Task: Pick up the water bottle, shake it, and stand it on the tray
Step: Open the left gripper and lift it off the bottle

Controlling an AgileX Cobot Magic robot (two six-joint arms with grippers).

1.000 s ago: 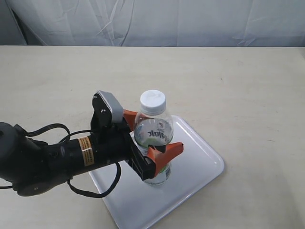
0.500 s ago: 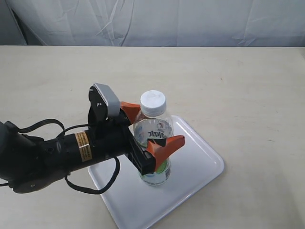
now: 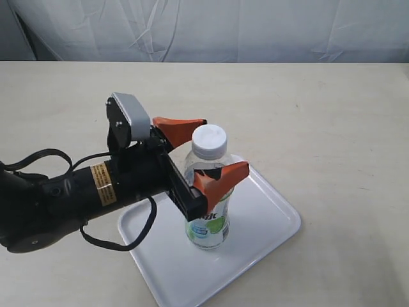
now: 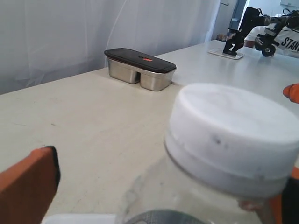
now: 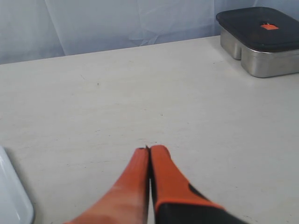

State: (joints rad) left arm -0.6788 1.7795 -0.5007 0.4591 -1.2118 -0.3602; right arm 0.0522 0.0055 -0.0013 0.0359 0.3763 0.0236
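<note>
The water bottle (image 3: pixel 207 203), clear with a white cap and a green-and-white label, stands upright on the white tray (image 3: pixel 259 233). My left gripper (image 3: pixel 223 145) is open at the height of the cap, one orange finger on each side and neither touching it. In the left wrist view the bottle's cap (image 4: pixel 233 135) fills the foreground between the spread orange fingers (image 4: pixel 28 186), and a sliver of the tray (image 4: pixel 79 218) shows below. My right gripper (image 5: pixel 149 150) is shut and empty over bare table, with a tray corner (image 5: pixel 11 196) beside it. It does not show in the exterior view.
A steel container with a dark lid (image 4: pixel 140 67) sits far back on the beige table (image 3: pixel 319 128), also in the right wrist view as the same container (image 5: pixel 261 39). A black stand (image 4: pixel 238 32) is beyond it. A grey curtain backs the table.
My left gripper has opened off the bottle's body and risen to cap height, drawing back a little to the left. The bottle is left standing on the tray.
</note>
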